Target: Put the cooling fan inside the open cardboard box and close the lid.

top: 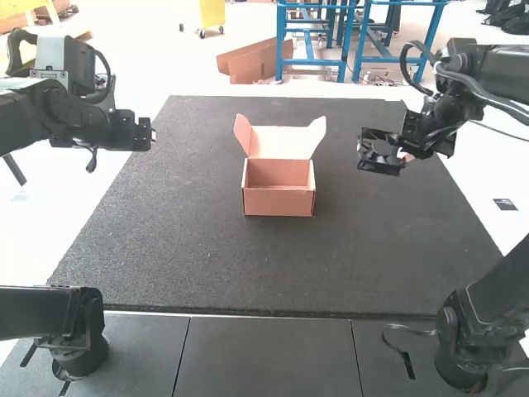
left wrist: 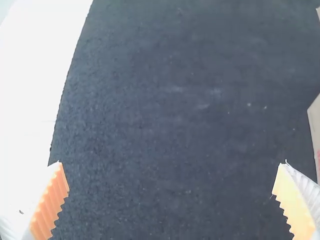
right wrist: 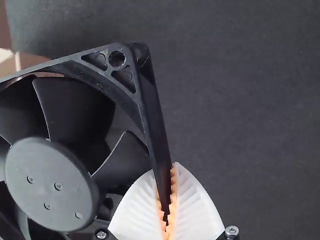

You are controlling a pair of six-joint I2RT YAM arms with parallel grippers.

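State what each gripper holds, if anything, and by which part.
The right gripper holds the cooling fan by one side wall of its frame. The left gripper is open, holding nothing.

**A:** How many fans?
**B:** One black cooling fan (top: 378,154), at about two o'clock from the box.
**A:** And boxes?
**B:** One cardboard box (top: 278,192), with one lid standing up along its twelve o'clock side.
**A:** Mats?
**B:** One dark mat (top: 190,240), lying on the one worktop (top: 37,244).
**A:** Grippers?
**B:** Two. The left gripper (top: 149,132) is at ten o'clock from the box, and the right gripper (top: 402,151) is at two o'clock. Each has two white ribbed fingers (left wrist: 47,205), making four fingers.
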